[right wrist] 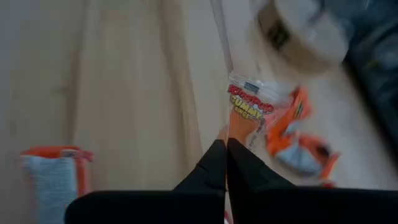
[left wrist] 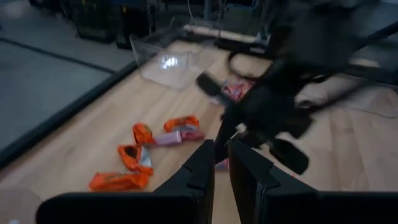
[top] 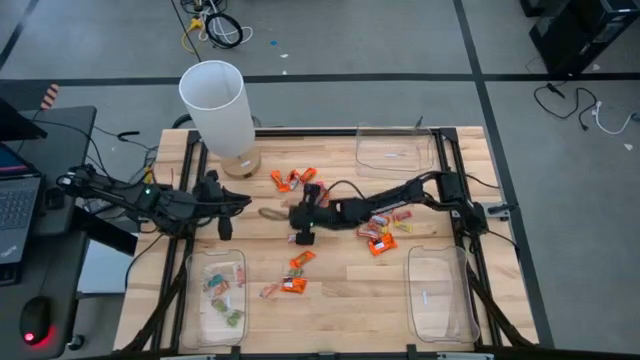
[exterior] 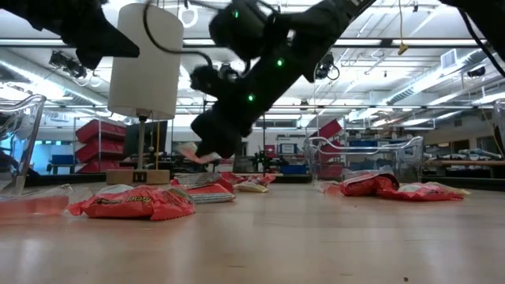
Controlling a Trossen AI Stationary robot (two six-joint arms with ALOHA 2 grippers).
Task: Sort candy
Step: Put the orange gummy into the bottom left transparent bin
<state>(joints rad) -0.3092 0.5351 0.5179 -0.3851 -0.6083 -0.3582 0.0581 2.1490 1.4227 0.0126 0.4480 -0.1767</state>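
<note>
Wooden table [top: 330,300] fills the middle of the high view, with a white lamp [top: 218,105] at its upper left, clear trays at the upper right [top: 392,150] and lower right [top: 440,295], and a third tray [top: 215,292] at the lower left that already holds a few sweets. Candy [top: 382,236] lies loose in clusters at centre, above centre and below centre. From the right of the frame the right arm reaches to mid-table, where the right claw [right wrist: 226,144] is closed on the edge of one pink-and-yellow sweet [right wrist: 249,107], seen in its wrist view pinched by a corner of the wrapper and, in the low view, lifted off the wood. That thin corner hold is the main risk, I judge: a quick swing could let the wrapper slide out and drop among the orange pieces, or fall short of a tray. The left claw [left wrist: 221,163] hovers close by at centre-left, nearly closed with a narrow slit between its fingers and nothing in it; the two arms sit near enough that a careless carry path could knock them together
</note>
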